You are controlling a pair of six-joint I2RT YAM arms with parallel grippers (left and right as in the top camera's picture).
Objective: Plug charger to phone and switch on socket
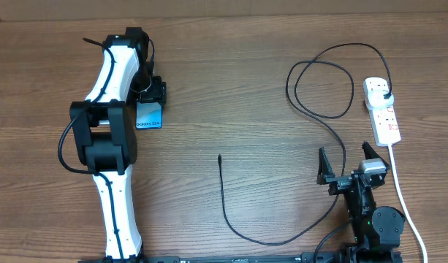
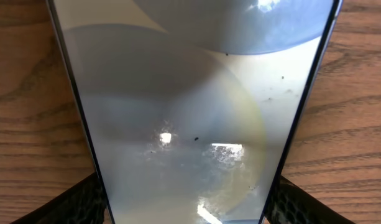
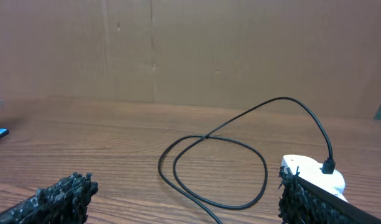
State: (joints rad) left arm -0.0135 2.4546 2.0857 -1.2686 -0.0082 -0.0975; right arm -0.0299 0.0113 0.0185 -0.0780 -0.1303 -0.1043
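Left gripper (image 1: pixel 151 101) grasps the phone (image 1: pixel 149 117) between its fingers (image 2: pixel 84 202); right gripper (image 1: pixel 348 162) gapes empty, the charger (image 1: pixel 220 164) tip loose well to its left and its plug seated in the socket (image 1: pixel 385 120) just ahead-right, so I judge that plugging in and switching on both remain.

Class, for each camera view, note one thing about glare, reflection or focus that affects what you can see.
Left wrist view: the phone screen acts as a mirror, with bright glare spots and specks. Overhead view: even light, the charger cable crisp against the wooden table. Right wrist view: the right gripper jaws look soft up close; the socket is sharper.
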